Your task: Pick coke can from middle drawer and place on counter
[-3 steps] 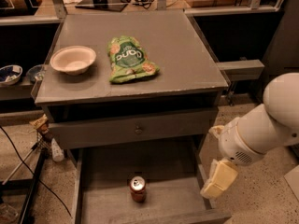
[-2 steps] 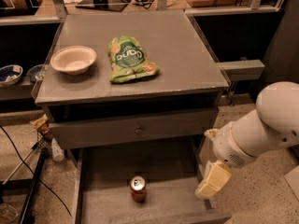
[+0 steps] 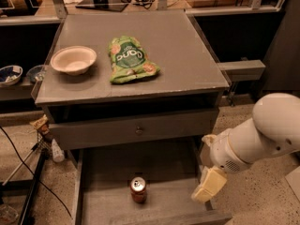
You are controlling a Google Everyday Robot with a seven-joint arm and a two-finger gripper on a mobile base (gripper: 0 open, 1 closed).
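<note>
Item 1. Middle drawer: found pulled out at the near edge of the scene, its flat grey floor exposed.

Item 2. Coke can: 1 red can with a silver top, stood upright on the drawer floor near the drawer's middle, long axis vertical. It is touched by nothing but the floor.

Item 3. End effector: 1 cream-coloured unit, carried on the white arm, which enters from the right. It is held over the drawer's right side, pointed down and to the left. It is fully open; nothing is seen held in it.

Item 4. Governing relation: the can lies to the left of the end effector, apart from it, at about the same depth in the scene. A leftward and lowering travel is judged to be called for, with the can taken across its upright sides.

Item 5. Drawer front: closed, just beyond the open drawer, fitted with 1 small knob.

Item 6. Counter: the far grey top, intended to receive the can. It carries 1 green snack bag and, to the left, 1 pale bowl.
</note>
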